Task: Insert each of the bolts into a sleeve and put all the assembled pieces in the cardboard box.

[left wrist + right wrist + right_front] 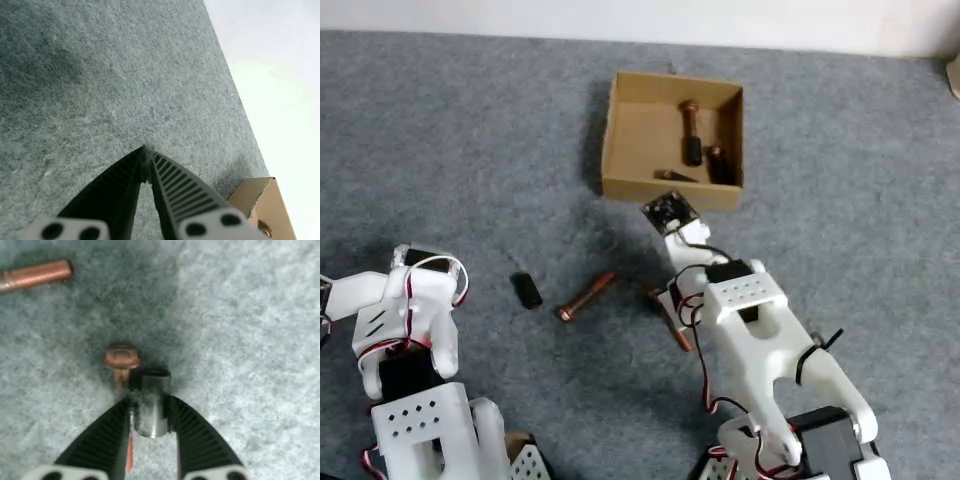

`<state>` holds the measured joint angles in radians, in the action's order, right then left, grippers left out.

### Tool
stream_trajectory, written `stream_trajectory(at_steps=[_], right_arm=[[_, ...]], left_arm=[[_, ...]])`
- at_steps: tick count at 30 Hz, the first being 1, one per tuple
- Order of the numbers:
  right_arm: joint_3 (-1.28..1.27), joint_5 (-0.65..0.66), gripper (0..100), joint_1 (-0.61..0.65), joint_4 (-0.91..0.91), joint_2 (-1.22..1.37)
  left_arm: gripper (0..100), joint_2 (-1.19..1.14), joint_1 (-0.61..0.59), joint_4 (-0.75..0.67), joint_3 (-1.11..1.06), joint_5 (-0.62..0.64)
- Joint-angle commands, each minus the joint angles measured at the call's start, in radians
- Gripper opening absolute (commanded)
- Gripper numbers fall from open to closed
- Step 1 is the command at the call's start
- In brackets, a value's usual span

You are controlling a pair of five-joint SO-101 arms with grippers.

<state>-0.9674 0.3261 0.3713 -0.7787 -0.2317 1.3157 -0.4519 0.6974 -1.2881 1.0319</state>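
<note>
This is a robotics lab bench: a grey felt-like mat [470, 150] forms the work surface, and two white plastic robot arms, the left arm [410, 340] and the right arm [760, 330], stand on it with red and black wiring exposed. A small open brown cardboard box [670, 190] and a loose copper-coloured bolt [586, 297] lie on the mat.

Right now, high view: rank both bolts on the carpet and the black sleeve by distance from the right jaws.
1. Bolt, tucked against the right arm.
2. Middle bolt, toward the left arm.
3. Black sleeve, farthest left.
</note>
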Motion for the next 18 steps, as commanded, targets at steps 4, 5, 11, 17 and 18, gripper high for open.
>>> stream_trajectory(at_steps=[4, 5, 11, 17, 18], right_arm=[[-0.044, 0.020, 1.1, -0.025, 0.004, 0.010], [-0.045, 0.020, 1.1, -0.025, -0.002, 0.010], [-0.047, 0.025, 5.9, -0.050, -0.054, 0.010], [-0.045, 0.026, 14.7, -0.111, -0.054, 0.010], [-0.045, 0.026, 14.7, -0.111, -0.054, 0.010]], left_arm=[[1, 0.012, -0.001, -0.026, 0.002, 0.005], [1, 0.012, -0.001, -0.026, 0.002, 0.005], [1, 0.012, -0.001, -0.026, 0.002, 0.005], [1, 0.012, -0.001, -0.026, 0.002, 0.005], [1, 0.012, -0.001, -0.026, 0.002, 0.005]])
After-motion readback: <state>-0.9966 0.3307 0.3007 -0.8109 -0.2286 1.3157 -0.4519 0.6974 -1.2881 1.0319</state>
